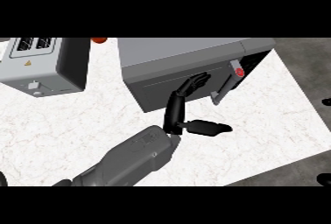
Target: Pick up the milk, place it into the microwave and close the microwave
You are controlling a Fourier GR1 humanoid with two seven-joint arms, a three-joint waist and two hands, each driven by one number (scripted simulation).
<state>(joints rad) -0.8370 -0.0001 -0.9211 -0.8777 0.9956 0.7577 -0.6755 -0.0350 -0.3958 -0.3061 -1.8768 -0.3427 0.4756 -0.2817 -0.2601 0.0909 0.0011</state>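
Reaching up from the lower middle of the frame, a grey forearm (132, 159) ends in a black hand (176, 109) whose straight fingers (197, 82) lie against the microwave's grey door (171, 89), with the thumb (208, 127) sticking out to the right above the counter. It holds nothing. Which arm this is cannot be told from the head view, though it enters left of centre. The microwave (187, 50) fills the upper middle of the frame, its door nearly shut, and a grey handle (223, 89) and a red button (238, 72) show at its right edge. The milk is nowhere in view (possibly behind the door, but that cannot be seen). A toaster (39, 65) sits in the upper left on the white marble counter (71, 127), well apart from the microwave. A small orange object (99, 40) peeks in at the top edge between them. Dark bits (325, 178) show at the right edge, too small to identify.
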